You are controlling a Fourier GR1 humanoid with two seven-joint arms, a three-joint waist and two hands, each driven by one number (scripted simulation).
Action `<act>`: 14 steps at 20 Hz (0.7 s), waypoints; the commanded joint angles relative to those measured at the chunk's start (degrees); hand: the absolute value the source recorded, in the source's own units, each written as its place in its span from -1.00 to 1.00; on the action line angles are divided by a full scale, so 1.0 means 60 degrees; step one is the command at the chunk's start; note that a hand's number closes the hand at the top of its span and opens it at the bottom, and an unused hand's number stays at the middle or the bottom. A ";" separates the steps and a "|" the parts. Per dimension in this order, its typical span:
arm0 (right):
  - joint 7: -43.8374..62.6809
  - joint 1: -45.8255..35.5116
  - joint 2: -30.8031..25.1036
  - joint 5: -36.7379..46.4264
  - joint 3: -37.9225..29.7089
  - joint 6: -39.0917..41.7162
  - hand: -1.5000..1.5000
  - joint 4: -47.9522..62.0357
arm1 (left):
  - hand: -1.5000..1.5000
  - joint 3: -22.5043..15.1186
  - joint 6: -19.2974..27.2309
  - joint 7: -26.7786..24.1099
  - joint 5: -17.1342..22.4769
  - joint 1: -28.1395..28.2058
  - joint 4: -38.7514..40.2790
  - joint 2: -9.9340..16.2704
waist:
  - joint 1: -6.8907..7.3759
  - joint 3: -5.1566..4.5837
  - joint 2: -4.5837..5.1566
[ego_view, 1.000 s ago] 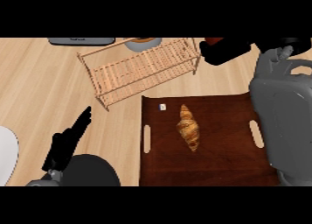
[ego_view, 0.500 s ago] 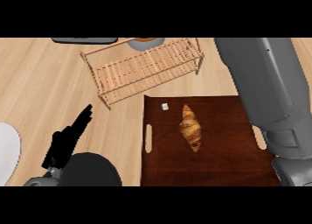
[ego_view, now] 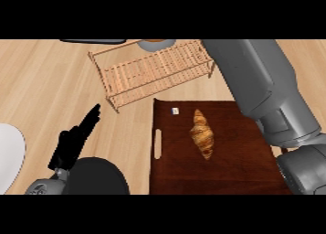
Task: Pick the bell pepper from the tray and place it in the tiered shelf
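Observation:
The dark brown tray [ego_view: 246, 178] lies at centre right and carries a croissant [ego_view: 202, 134] and a small white tag [ego_view: 175, 110]. No bell pepper shows anywhere in view. The slatted wooden tiered shelf [ego_view: 152, 73] stands behind the tray, tilted across the counter. My right forearm [ego_view: 260, 87] runs from the lower right, over the tray's right side, past the shelf's right end and out at the top, so the right hand is out of sight. At the lower left my left hand [ego_view: 74, 141] rests open, fingers straight, left of the tray.
A white plate [ego_view: 2, 157] sits at the left edge. Behind the shelf are a grey bowl-like object [ego_view: 155, 44] and a dark flat object [ego_view: 91, 41]. Bare wooden counter lies between my left hand and the shelf.
My right forearm has swung left and forward along the tray's right side, and the right hand has passed out of the top edge. My left hand has not moved.

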 commanded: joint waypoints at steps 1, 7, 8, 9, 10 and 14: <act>-0.0472 -0.0143 0.0179 0.0106 -0.0129 -0.0551 1.00 0.1442 | 0.00 0.0064 -0.0310 -0.0062 0.0097 0.0270 -0.0296 0.0290 | 0.0113 0.0001 0.0021; -0.0602 0.0196 0.0995 -0.3076 -0.3011 -0.0476 -1.00 0.1299 | 0.00 -0.0135 0.0084 -0.0066 -0.0124 -0.0156 0.0088 -0.0205 | 0.0222 0.0038 0.0193; -0.0623 0.0087 0.0999 -0.3486 -0.3248 -0.0509 -1.00 0.1383 | 0.00 -0.0114 -0.0045 -0.0150 -0.0114 -0.0088 0.0136 -0.0074 | 0.0316 0.0026 0.0143; -0.0709 0.0067 0.1003 -0.3662 -0.3468 -0.0747 -1.00 0.1473 | 0.00 -0.0237 -0.0038 0.0003 -0.0149 0.0015 -0.0071 -0.0133 | 0.0405 0.0027 0.0145; -0.1026 -0.0091 0.1006 -0.4130 -0.3685 -0.0582 -1.00 0.1505 | 0.00 -0.0198 0.0030 -0.0156 -0.0195 -0.0080 0.0098 -0.0158 | 0.0406 0.0020 0.0133; -0.1634 -0.0340 0.1013 -0.4982 -0.4483 -0.1215 -1.00 0.1577 | 0.00 -0.0271 0.0051 -0.0028 -0.0274 -0.0070 -0.0052 -0.0165 | 0.0346 0.0018 0.0093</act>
